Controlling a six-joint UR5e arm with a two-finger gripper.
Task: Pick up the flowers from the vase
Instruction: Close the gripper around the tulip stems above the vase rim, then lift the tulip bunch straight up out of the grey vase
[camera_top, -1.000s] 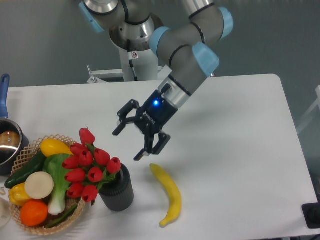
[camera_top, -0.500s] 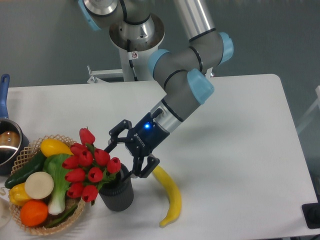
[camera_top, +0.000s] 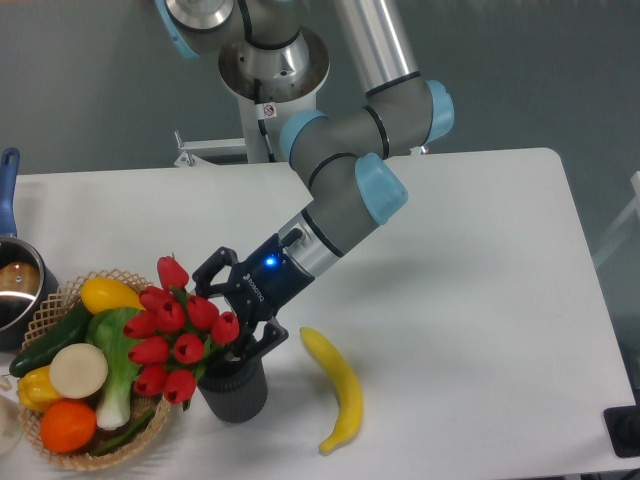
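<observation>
The flowers (camera_top: 172, 335), a bunch of red tulip buds with green stems, lean out to the left from the vase (camera_top: 236, 388), a short dark ribbed cylinder near the table's front. My gripper (camera_top: 228, 320) is open, just above the vase's mouth on its right side. One finger (camera_top: 208, 276) reaches over the upper buds and the other (camera_top: 262, 341) sits by the vase rim, so the jaws stand around the bunch's stem end. Whether the fingers touch the flowers I cannot tell.
A yellow banana (camera_top: 337, 388) lies just right of the vase. A wicker basket (camera_top: 100, 452) with produce stands left of the vase, under the tulip heads. A blue-handled metal pot (camera_top: 14, 285) sits at the far left edge.
My gripper has moved down and to the left, from over the bare table to the vase's mouth, and stays open. The flowers and vase have not moved.
</observation>
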